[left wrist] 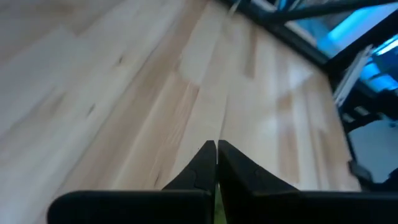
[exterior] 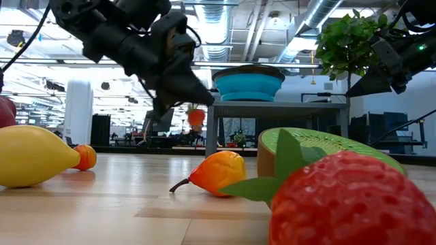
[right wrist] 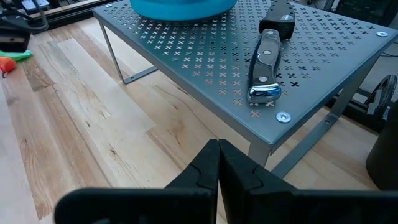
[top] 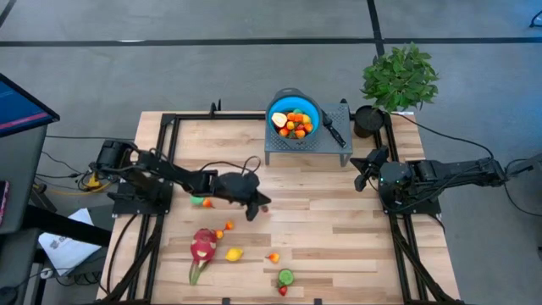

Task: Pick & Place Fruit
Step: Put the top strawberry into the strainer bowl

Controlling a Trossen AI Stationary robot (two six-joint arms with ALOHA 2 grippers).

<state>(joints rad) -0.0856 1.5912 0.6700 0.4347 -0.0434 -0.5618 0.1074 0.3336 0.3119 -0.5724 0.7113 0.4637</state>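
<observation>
Left claw (top: 261,206) closed on a small red fruit above mid-desk (top: 339,237), right claw (top: 362,175) closed beside the stand (top: 339,144); loose fruit (top: 235,253) near the front edge, likely light, hard, slippery, best pinched across their middles.

high: overhead, straight down | low: tabletop level; both share blue bowl (top: 294,114)

Open-plan lab/workshop, exposed ceiling ducts (exterior: 225,27), concrete floor (top: 212,59), monitor (top: 21,106)
</observation>
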